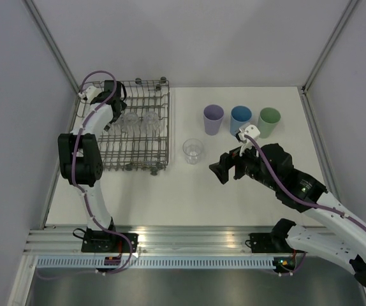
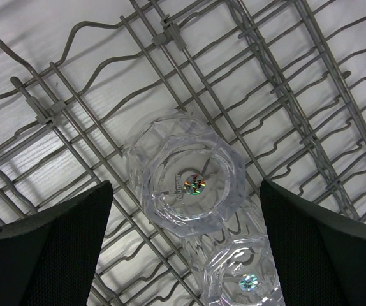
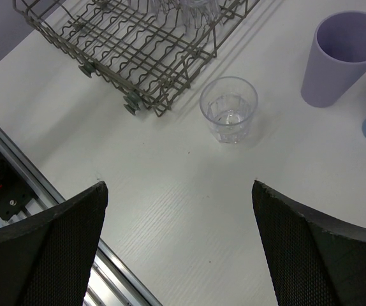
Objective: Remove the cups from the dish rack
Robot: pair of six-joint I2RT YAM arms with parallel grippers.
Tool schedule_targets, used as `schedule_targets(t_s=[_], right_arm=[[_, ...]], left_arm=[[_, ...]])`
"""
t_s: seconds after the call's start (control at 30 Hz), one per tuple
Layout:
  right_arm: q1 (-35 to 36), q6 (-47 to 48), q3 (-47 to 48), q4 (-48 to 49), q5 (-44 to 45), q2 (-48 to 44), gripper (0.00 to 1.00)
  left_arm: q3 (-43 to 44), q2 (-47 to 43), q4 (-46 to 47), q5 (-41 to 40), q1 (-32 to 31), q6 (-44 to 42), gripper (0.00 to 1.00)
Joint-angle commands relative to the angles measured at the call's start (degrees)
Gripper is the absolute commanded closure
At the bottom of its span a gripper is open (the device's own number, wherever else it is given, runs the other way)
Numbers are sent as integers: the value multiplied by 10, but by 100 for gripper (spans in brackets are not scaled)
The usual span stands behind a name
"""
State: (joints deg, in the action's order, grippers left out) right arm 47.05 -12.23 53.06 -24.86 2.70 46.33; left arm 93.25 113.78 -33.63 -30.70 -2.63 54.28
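A clear cup [image 2: 186, 185] sits bottom-up in the dish rack [image 2: 285, 95] under my wide-spread left gripper [image 2: 184, 191], and my right gripper [image 3: 178, 188], also spread, hovers at the rack's 4 o'clock.

A white bench [image 1: 170, 197] with a fine, wood-like grain fills the middle of the top view. It is closed in on three sides by plain, pale grey panels: the left wall [image 1: 11, 95], the back wall [image 1: 189, 38] and the right wall [image 1: 361, 83]. Slim metal posts [image 1: 48, 38] rise at the two far corners. Along the near edge runs a ribbed aluminium rail [image 1: 196, 237], then a white slotted strip [image 1: 196, 261] and a dull grey surface [image 1: 189, 290]. The light is even and soft, and the shadows are faint.
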Motion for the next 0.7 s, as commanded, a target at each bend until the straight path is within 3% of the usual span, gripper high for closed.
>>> schedule_targets(t_s=[0.0, 0.17, 0.2, 0.3, 0.47, 0.57, 0.67], right_arm=[[2, 4, -2, 26, -9, 4, 2], [2, 7, -3, 29, -13, 3, 2], [2, 7, -3, 28, -13, 3, 2], [2, 10, -2, 27, -16, 0, 2], [2, 13, 0, 24, -25, -4, 2], [2, 16, -1, 24, -25, -8, 2], [2, 18, 1, 24, -24, -11, 2]], left_arm=[[28, 14, -7, -23, 2, -23, 1], [40, 35, -11, -23, 3, -37, 7], [41, 36, -10, -23, 3, -37, 14], [44, 36, -14, -23, 3, -37, 20], [50, 33, -20, -22, 3, -37, 25], [48, 29, -22, -18, 3, -36, 36], [45, 22, -25, -17, 3, -34, 53]])
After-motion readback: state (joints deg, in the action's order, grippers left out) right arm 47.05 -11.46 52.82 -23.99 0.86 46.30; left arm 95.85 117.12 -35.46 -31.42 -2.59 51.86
